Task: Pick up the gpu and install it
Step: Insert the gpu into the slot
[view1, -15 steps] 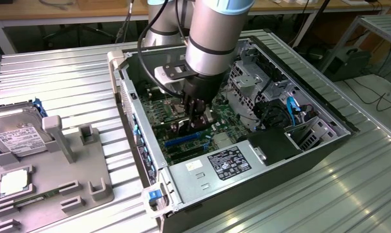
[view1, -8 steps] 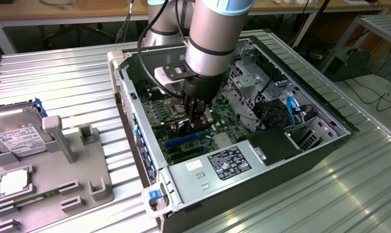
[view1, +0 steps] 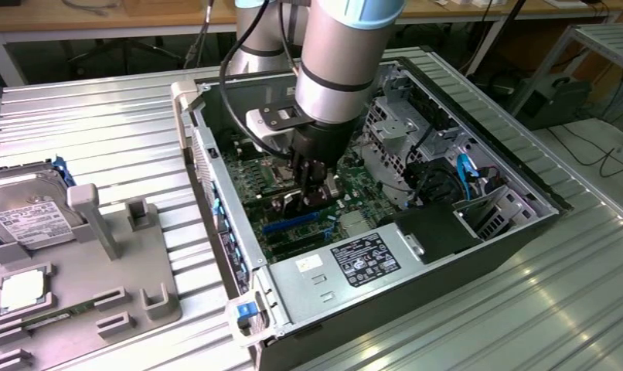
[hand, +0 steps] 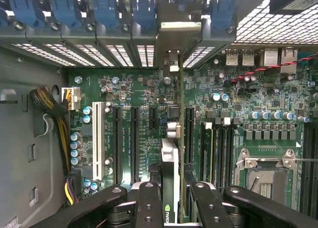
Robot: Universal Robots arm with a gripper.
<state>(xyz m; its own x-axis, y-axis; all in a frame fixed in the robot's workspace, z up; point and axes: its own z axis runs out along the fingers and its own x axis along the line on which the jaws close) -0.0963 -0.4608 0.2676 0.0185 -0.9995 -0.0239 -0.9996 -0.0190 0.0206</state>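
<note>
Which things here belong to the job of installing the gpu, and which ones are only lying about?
Belong to the job:
- gpu, held edge-on in the claw
- motherboard with its long slots
- open computer case

Only lying about:
- hard drive on the grey holder
- small chip on the same holder
- power supply

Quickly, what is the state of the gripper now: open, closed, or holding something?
Gripper: closed on the gpu, held edge-on above the motherboard slots.
</note>
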